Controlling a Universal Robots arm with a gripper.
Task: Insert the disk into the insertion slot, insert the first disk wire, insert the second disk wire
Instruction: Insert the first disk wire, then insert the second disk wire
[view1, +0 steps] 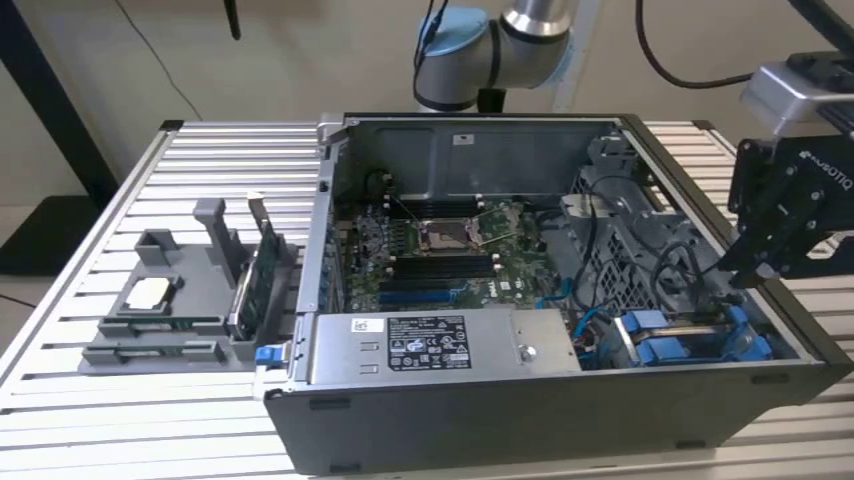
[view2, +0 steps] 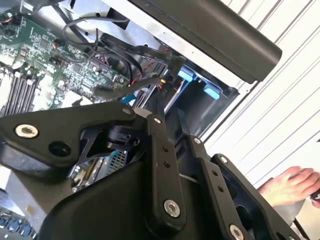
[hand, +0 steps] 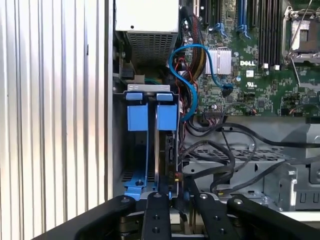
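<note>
The disk (hand: 167, 145) stands on edge inside the insertion slot (hand: 150, 88), held by its blue carrier (hand: 166, 117); a second blue carrier (hand: 137, 117) sits beside it. In the exterior view the blue carriers (view1: 674, 340) lie at the case's front right corner. A blue wire (hand: 187, 75) loops from the motherboard down along the disk, and black wires (hand: 225, 150) cross the perforated cage. My gripper (view1: 741, 275) hangs over the case's right wall above the slot, its fingers drawn together. I cannot tell whether anything is pinched between them.
The open computer case (view1: 534, 420) lies on a slatted table (view1: 80, 330). A long labelled silver box (view1: 427, 345) runs along its front. A grey fixture with a green circuit card (view1: 264, 265) stands at the exterior view's left. A person's hand (view2: 290, 182) rests on the slats outside the case.
</note>
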